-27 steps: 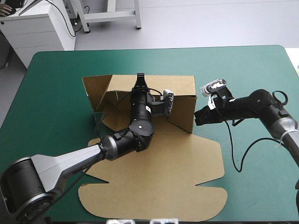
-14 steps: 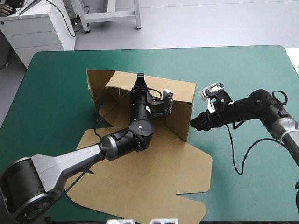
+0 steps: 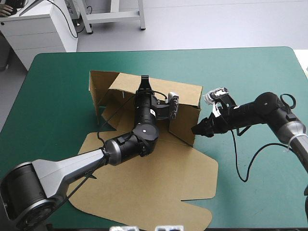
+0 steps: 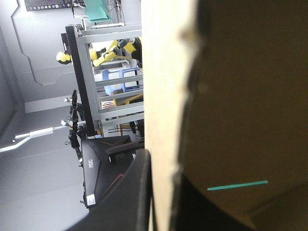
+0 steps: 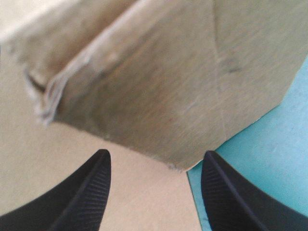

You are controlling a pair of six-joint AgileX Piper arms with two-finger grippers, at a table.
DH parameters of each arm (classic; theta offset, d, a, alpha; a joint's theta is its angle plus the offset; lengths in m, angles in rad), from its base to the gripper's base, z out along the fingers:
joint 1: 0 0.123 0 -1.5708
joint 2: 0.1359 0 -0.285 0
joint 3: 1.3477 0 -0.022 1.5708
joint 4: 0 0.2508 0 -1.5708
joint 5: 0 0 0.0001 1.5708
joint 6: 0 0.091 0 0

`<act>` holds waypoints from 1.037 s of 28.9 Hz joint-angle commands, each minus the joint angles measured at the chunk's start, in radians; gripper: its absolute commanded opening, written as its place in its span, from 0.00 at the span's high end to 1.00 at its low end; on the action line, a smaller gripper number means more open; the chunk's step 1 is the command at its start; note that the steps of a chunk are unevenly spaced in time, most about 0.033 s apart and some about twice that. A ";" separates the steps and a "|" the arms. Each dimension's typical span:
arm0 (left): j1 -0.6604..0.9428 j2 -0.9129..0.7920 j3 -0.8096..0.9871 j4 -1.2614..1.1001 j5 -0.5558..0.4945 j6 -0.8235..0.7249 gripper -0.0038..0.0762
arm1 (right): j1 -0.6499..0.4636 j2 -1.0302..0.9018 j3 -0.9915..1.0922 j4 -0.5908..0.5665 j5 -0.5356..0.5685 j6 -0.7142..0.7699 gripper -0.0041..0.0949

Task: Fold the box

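Observation:
The brown box (image 3: pixel 159 192) lies mid-table with its lid flat toward the near edge. Its back wall (image 3: pixel 185 91) and right side wall (image 3: pixel 185 120) stand raised, and a left flap (image 3: pixel 98 86) stands tilted. My left gripper (image 3: pixel 144 79) is at the top of the back wall, shut on the board's edge (image 4: pixel 163 96), with a black finger (image 4: pixel 130 197) on each side of it. My right gripper (image 3: pixel 196 130) is open just off the right wall's near corner. In the right wrist view that corner (image 5: pixel 159 86) stands straight ahead of the gripper (image 5: pixel 156 155), not touching it.
The teal-green cover (image 3: pixel 260 192) is bare to the right of and behind the box. The flat lid reaches close to the table's near edge. A white desk (image 3: pixel 43 29) stands beyond the far left corner.
The box has turned and slid to the left, and its lid shifted with it. My right gripper has moved left, up to the right wall's near corner. The left gripper holds its place.

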 commanded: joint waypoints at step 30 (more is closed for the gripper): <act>-0.004 -0.039 -0.028 0.034 0.013 0.000 0.95 | 0.335 -0.040 0.249 0.013 -1.008 0.173 0.72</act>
